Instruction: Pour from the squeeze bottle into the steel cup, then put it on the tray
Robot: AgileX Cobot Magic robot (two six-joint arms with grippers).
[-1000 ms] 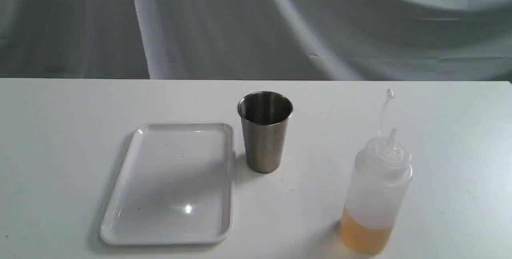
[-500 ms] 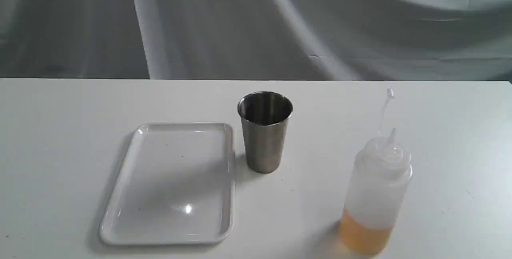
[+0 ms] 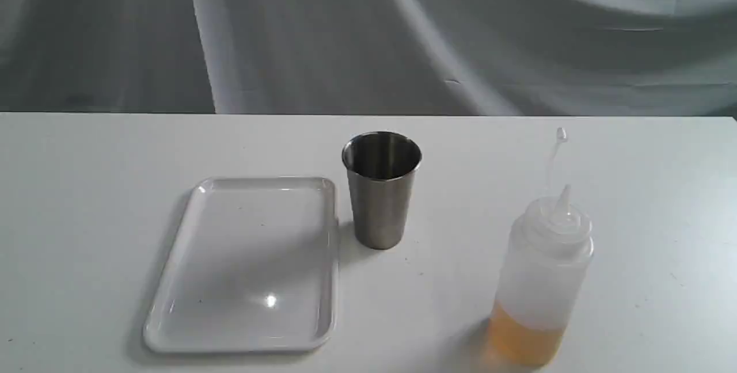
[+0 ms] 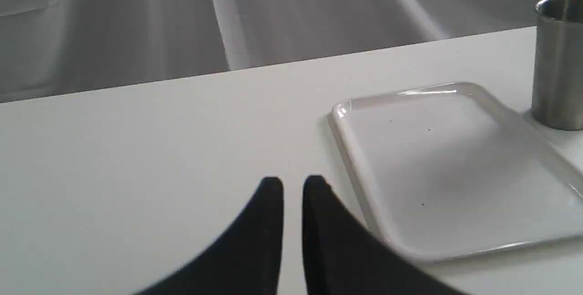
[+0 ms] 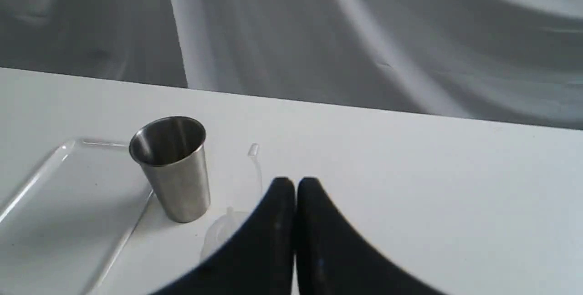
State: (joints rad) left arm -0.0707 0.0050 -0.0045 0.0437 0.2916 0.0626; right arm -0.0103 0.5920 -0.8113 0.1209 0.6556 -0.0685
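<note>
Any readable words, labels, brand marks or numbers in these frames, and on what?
None can be read. The squeeze bottle, the steel cup and the tray show no markings on the visible sides; the table and the fabric backdrop carry no writing.

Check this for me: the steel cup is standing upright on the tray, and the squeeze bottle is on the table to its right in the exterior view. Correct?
Not quite. The steel cup is not on the tray; it stands upright on the table just beside the tray's right edge, as the exterior view shows. The squeeze bottle is indeed on the table to its right.
</note>
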